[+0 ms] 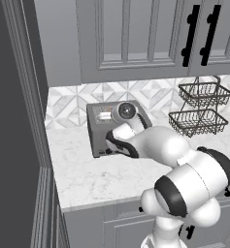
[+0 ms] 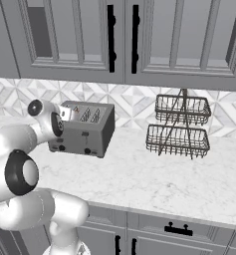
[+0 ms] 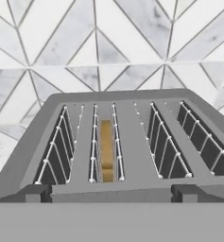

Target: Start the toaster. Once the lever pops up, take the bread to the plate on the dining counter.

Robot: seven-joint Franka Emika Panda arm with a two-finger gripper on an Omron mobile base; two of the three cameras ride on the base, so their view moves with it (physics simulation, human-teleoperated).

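The gripper (image 3: 111, 193) hovers above the toaster (image 3: 118, 142), jaws spread wide and empty. The bread (image 3: 106, 150), a golden-tan slice, stands deep in the 2nd slot from the left, at 11 o'clock from the fingertips. Starting seems the step in hand: next, press a front lever (image 3: 37, 192) down. The toaster is boxy grey metal, its 4 slots lined with wire guides, against a patterned backsplash (image 3: 61, 42).

Grey four-slot toaster (image 2: 84, 128) stands upright against the tiled wall; a golden-brown bread slice (image 3: 106, 150) sits down in its second slot.
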